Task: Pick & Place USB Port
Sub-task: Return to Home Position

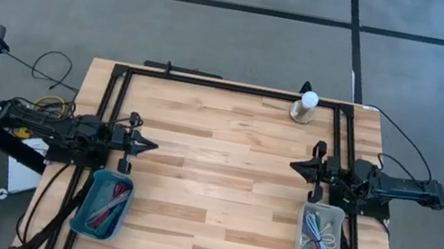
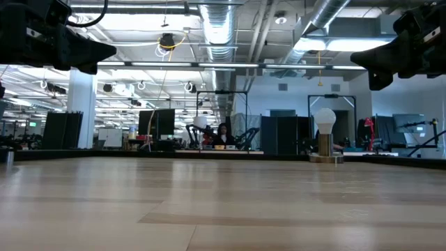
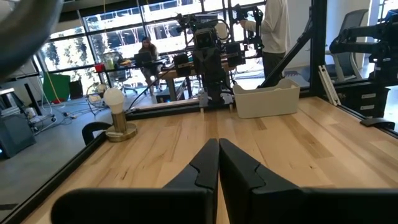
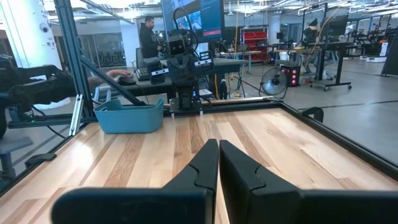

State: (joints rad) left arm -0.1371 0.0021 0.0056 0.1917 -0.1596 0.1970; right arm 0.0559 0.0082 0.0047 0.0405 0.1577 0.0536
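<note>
USB cables are all binned, as far as we can see from above: a reddish and pale bundle lies inside the blue bin at the lower left of the high view, and a bluish and purple bundle lies inside the gray bin at the lower right. We find no cable loose on the tabletop, so we judge the sorting done, with at most the parking of the arms left. The left claw sits at the left edge of the boards, just above the blue bin in the frame, pointing toward the middle. The right claw mirrors it at the right edge, above the gray bin. In each wrist view we see the fingers pressed tip to tip with nothing between them. Both arms lie folded low and level, well apart from each other. A small bulb-shaped lamp stands alone near the upper edge of the tabletop.
</note>
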